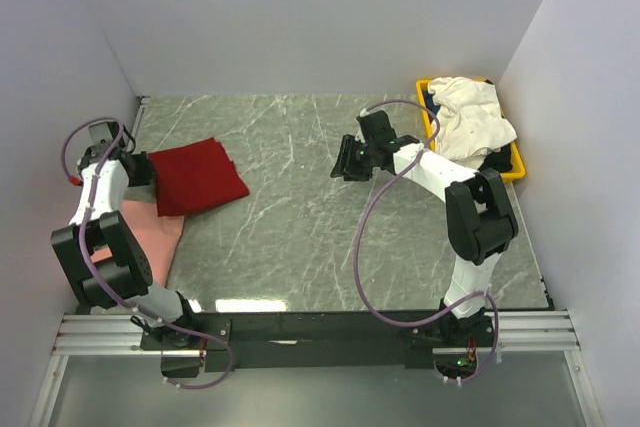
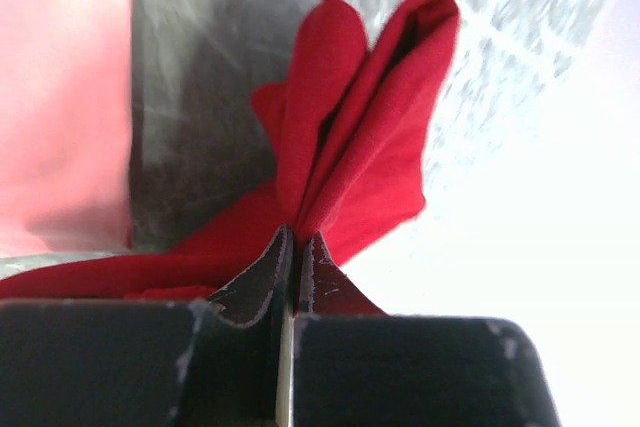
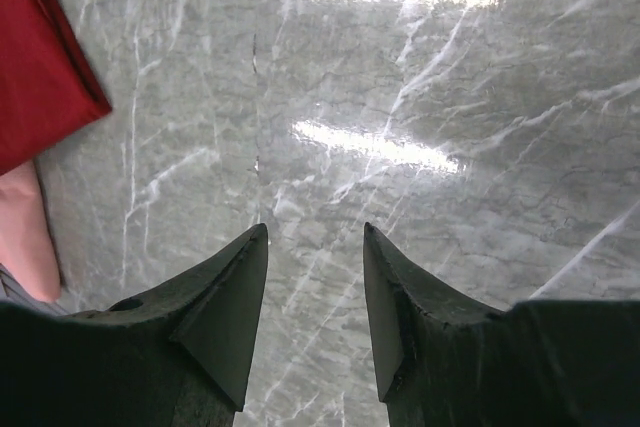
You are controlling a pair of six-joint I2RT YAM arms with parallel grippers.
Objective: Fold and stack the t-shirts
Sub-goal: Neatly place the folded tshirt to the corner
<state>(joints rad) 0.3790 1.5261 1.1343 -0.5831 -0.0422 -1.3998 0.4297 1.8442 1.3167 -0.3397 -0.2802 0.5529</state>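
Dark red shirt (image 1: 197, 177): folded, at the worktop's (image 1: 300, 227) left side, its near edge meeting the salmon-pink shirt (image 1: 150, 237).
Left fingers (image 2: 283, 259): pinched shut on the red fold.
Right fingers (image 3: 248, 262): apart, empty, over bare worktop.
Left to do, I'd say: stacking; the white shirt (image 1: 468, 115) lies heaped in the yellow bin (image 1: 512, 169).

The left tool (image 1: 142, 169) touches a folded dark red shirt (image 1: 200, 179) at its left edge, with a pink shirt (image 1: 150, 232) just nearer. Right of the right tool (image 1: 345, 160), a white shirt (image 1: 470, 117) fills a yellow bin (image 1: 517, 169).
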